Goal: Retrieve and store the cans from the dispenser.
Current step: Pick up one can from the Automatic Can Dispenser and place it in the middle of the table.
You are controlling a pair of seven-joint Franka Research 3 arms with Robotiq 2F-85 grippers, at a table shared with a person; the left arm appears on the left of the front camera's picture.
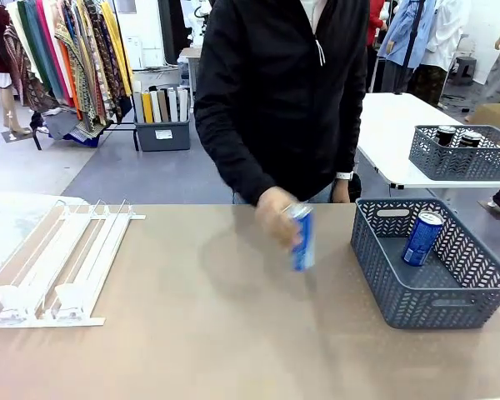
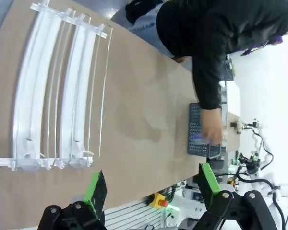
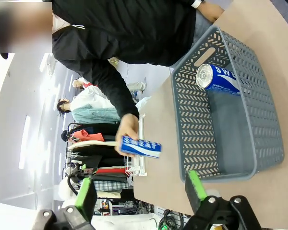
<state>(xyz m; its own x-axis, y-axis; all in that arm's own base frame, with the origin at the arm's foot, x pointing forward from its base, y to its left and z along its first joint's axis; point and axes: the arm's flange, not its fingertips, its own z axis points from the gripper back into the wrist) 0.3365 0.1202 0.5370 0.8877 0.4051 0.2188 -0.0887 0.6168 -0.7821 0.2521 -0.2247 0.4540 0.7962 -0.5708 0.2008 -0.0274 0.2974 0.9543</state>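
The white-and-clear dispenser lies at the table's left with no can in its lanes; in the left wrist view the dispenser stretches ahead of my gripper. A person's hand holds a blue can upright over the table's middle, and the right wrist view shows the same can lying sideways in the picture. Another blue can leans inside the grey basket, also seen as a can in the right wrist view. My left gripper and right gripper both stand open and hold nothing.
The basket stands at the table's right near my right gripper. A second grey basket with dark cans sits on a white table behind. The person in a black jacket leans over the far edge. Clothes racks stand in the background.
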